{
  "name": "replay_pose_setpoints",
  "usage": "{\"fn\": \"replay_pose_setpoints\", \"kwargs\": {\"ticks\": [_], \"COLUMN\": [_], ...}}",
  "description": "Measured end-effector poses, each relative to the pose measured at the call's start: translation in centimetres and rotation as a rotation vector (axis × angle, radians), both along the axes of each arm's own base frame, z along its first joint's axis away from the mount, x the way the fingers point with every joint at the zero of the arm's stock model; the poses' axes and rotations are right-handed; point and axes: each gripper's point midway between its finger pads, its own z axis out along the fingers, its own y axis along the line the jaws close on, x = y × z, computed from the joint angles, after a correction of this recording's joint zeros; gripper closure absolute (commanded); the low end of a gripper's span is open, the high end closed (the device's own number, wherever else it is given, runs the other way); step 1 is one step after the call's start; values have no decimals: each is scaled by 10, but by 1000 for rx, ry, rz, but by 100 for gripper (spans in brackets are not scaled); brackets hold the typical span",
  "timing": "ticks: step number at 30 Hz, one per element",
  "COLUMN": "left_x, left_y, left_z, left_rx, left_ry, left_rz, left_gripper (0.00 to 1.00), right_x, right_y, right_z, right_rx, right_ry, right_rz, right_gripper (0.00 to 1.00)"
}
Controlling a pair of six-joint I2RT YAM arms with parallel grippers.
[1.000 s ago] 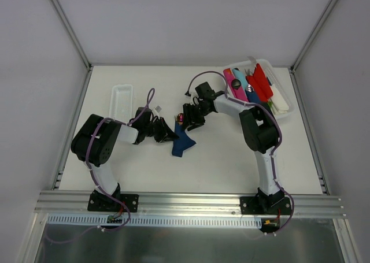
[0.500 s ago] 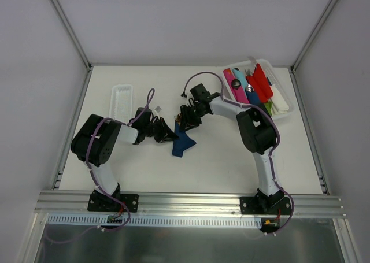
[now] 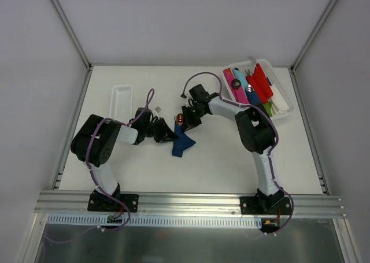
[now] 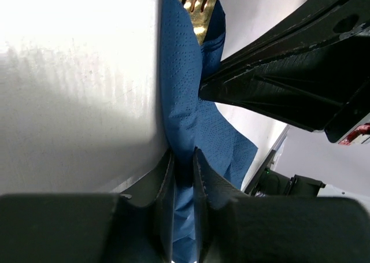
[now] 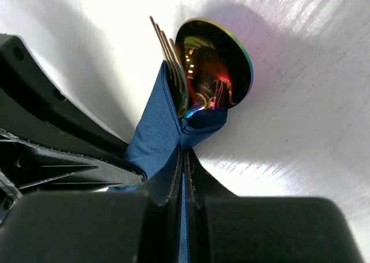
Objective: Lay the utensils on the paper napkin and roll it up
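Observation:
The dark blue paper napkin (image 3: 182,142) lies crumpled mid-table, folded around the utensils (image 3: 180,119). In the right wrist view a shiny copper spoon (image 5: 217,66) and fork tines (image 5: 169,50) stick out of the napkin (image 5: 155,134). My right gripper (image 5: 184,156) is shut on a thin fold of it just below the spoon. My left gripper (image 4: 182,160) is shut on another fold of the napkin (image 4: 184,101), with the fork (image 4: 200,2) at the far end. Seen from above, the left gripper (image 3: 169,133) and right gripper (image 3: 185,122) meet over the bundle.
A narrow white tray (image 3: 121,99) lies at the back left. A clear bin (image 3: 282,117) with pink, red, blue and white plastic items stands at the back right. A small grey tag (image 3: 156,108) sits behind the left gripper.
My right gripper has shifted slightly left and closed its jaws on the napkin beside the utensils. The left arm has stayed still, holding the napkin.

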Motion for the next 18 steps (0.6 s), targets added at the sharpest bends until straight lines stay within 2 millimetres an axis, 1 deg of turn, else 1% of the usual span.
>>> {"fn": "replay_pose_setpoints", "kwargs": {"ticks": [1,3,4,5,8,13,18], "left_x": [0,-2,-4,-5,-6,-1,0], "left_y": [0,2,2,3,9,25,35], "left_z": [0,1,4,7,16,17,19], "left_rx": [0,1,-2,-4,-7,-14,-56], "left_ry": [-3,-7,-11,-19,-51,-72,-108], "left_rz": [1,5,7,8,23,75,108], "left_gripper": [75,65,57,54,50,49,49], "right_x": [0,-1,-1,-1,-1,-1,-2], "right_y": [0,1,1,1,0,0,2], "right_z": [0,0,0,0,1,4,16], "right_rx": [13,44,66,80,125,181,262], "right_ry": [6,15,17,19,21,20,14], "right_rz": [2,6,7,5,6,10,12], "right_gripper": [100,100,100,100,100,100,100]}}
